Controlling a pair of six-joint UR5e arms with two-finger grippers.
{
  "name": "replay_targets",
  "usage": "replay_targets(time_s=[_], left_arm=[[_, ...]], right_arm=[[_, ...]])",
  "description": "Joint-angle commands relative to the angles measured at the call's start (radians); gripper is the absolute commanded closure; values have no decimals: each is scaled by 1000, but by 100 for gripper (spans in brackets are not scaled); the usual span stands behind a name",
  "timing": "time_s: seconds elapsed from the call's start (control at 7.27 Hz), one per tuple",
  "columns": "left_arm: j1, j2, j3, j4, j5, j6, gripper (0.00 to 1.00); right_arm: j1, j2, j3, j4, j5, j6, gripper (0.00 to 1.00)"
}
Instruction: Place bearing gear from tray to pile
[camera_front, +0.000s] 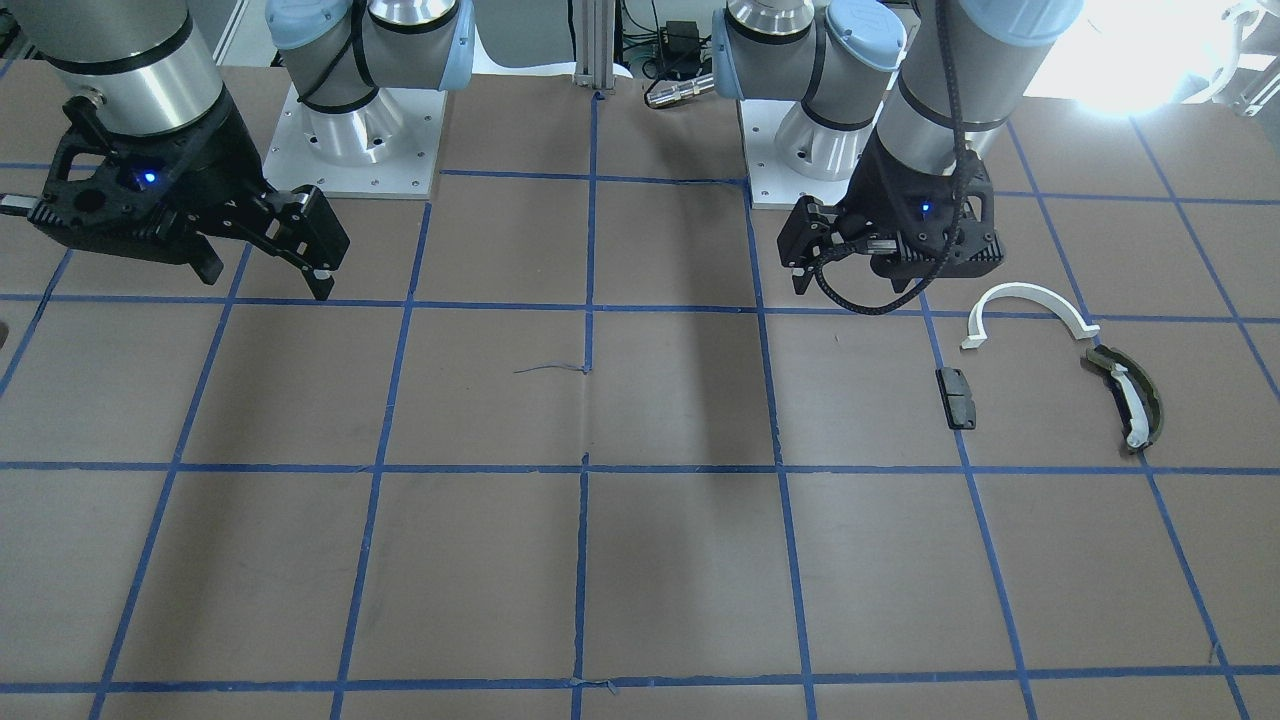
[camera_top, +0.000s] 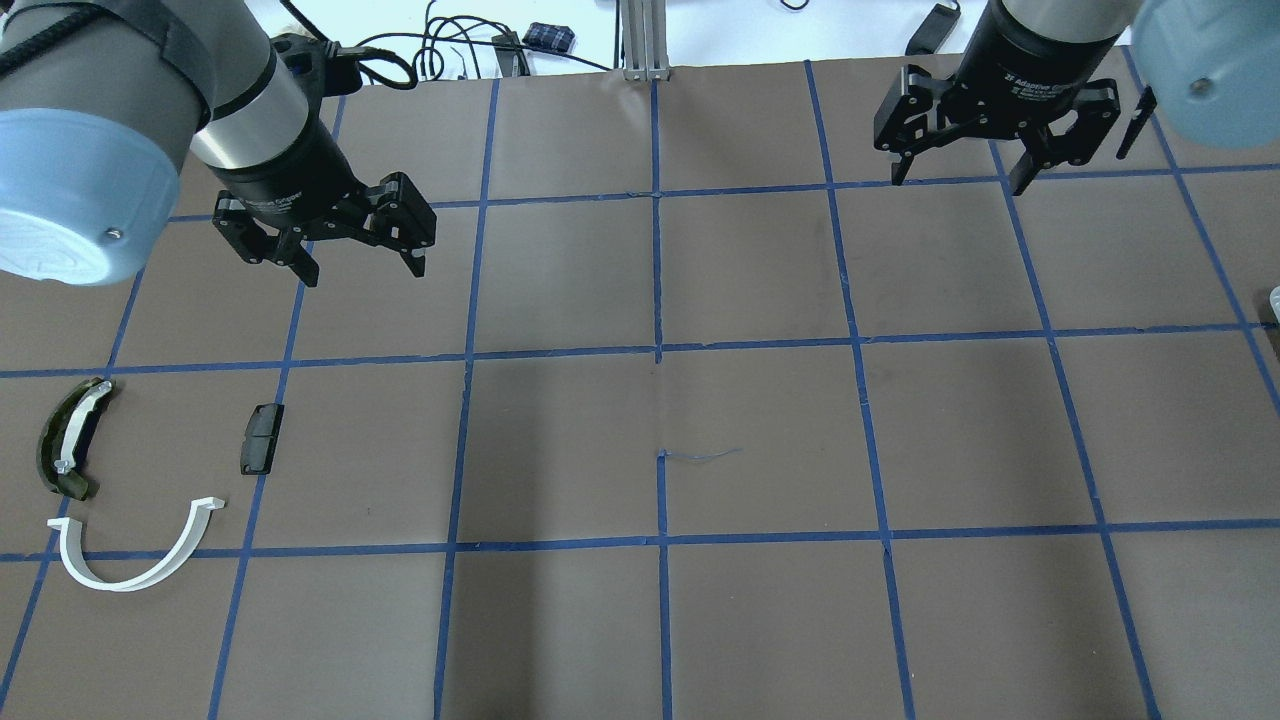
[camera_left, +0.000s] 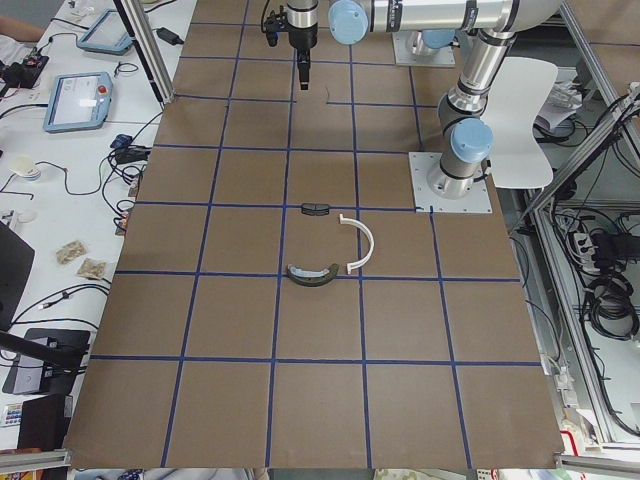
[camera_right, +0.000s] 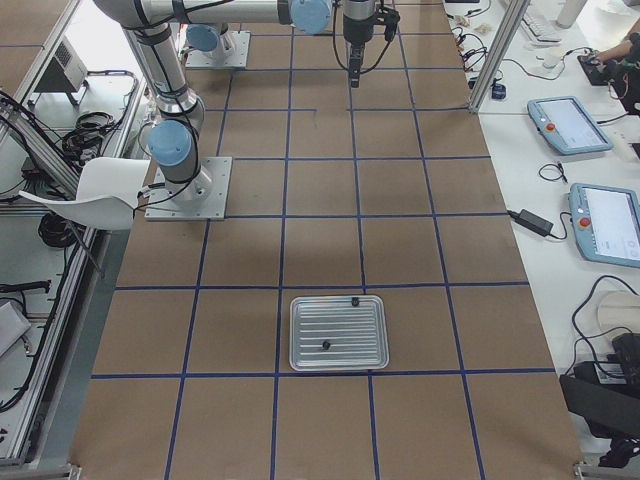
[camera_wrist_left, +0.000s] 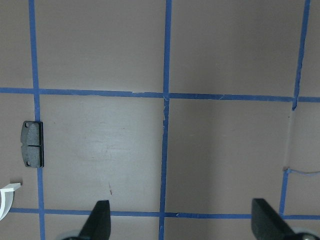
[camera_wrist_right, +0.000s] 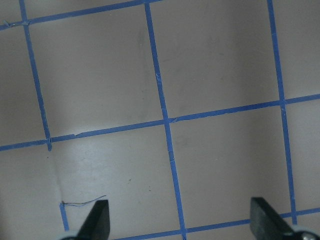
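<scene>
The pile lies on the brown table at my left: a thin white half-ring (camera_top: 125, 584), an olive-green curved piece with a white insert (camera_top: 68, 440) and a small dark block (camera_top: 261, 438). The block also shows in the left wrist view (camera_wrist_left: 32, 142). A ribbed metal tray (camera_right: 338, 365) shows only in the exterior right view. It holds two small dark parts (camera_right: 354, 300), too small to tell which is the bearing gear. My left gripper (camera_top: 365, 268) hangs open and empty above the table, to the right of the block. My right gripper (camera_top: 958, 180) is open and empty at the far right.
The table is brown paper with a grid of blue tape lines (camera_top: 657, 350). A loose bit of blue thread (camera_top: 705, 455) lies near the middle. Cables and an aluminium post (camera_top: 645, 40) stand at the far edge. Tablets and cables lie on side benches (camera_right: 575, 125).
</scene>
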Motion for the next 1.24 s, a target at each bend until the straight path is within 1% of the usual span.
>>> replay_targets(time_s=[0.0,0.83,0.96,1.1], left_arm=[[0,-1,-1,6,5,4,0],[5,-2,-21,26,8,4,0],[5,-2,-24,26,8,4,0],[5,-2,-22,26,8,4,0]], right_arm=[[2,2,-5,-3,-2,-57,0],[-6,5,-7,0,-10,-61,1],[-12,10,-7,-1,-60,-85,1],[-32,11,-7,-4,-103,-187,1]])
